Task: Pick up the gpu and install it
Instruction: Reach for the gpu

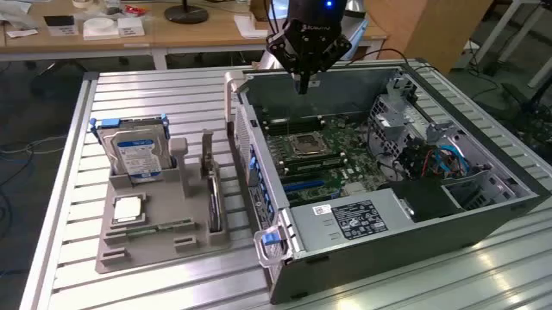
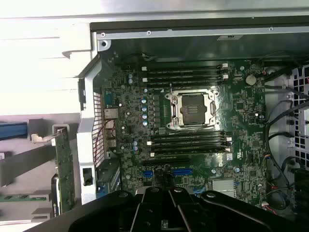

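The gpu (image 1: 212,194) stands on edge in a slot of the grey holder tray (image 1: 155,248), left of the computer case in the exterior view; it is a thin dark card with a silver bracket at its far end. In the wrist view the gpu (image 2: 63,164) appears as a narrow greenish card outside the case wall. My gripper (image 1: 303,87) hangs above the far end of the open case (image 1: 405,226), well away from the gpu, fingers pressed together and holding nothing. Its black body (image 2: 169,208) sits over the motherboard (image 2: 241,111), near the blue expansion slots (image 2: 183,171).
The tray also holds an upright hard drive (image 1: 136,155), a processor chip (image 1: 128,208) and a green memory stick (image 1: 155,227). Inside the case are the processor socket (image 1: 306,145), drive cage and cables (image 1: 431,155), and power supply (image 1: 353,219). A wooden desk (image 1: 172,32) stands behind.
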`<state>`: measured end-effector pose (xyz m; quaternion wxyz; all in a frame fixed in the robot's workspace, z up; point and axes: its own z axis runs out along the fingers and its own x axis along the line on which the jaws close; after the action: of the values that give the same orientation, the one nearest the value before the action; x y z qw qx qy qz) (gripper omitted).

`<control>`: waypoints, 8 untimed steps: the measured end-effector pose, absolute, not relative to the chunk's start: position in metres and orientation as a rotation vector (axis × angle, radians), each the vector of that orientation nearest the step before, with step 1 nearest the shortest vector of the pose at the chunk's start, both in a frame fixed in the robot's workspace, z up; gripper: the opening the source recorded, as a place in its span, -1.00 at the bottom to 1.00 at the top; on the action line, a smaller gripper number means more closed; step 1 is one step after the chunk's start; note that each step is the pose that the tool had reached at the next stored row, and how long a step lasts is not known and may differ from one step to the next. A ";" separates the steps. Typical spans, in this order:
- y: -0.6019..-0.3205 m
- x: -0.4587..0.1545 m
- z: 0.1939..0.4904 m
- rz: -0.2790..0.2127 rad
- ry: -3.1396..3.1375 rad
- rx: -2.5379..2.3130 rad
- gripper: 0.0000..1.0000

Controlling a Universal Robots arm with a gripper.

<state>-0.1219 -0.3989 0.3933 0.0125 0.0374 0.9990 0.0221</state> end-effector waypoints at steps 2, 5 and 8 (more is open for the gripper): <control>-0.399 -0.122 0.393 0.069 3.114 0.117 -0.79; -0.399 -0.122 0.393 0.069 3.114 0.117 -0.79; -0.399 -0.122 0.393 0.069 3.114 0.117 -0.79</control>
<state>-0.1219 -0.3988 0.3933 0.0125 0.0374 0.9990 0.0221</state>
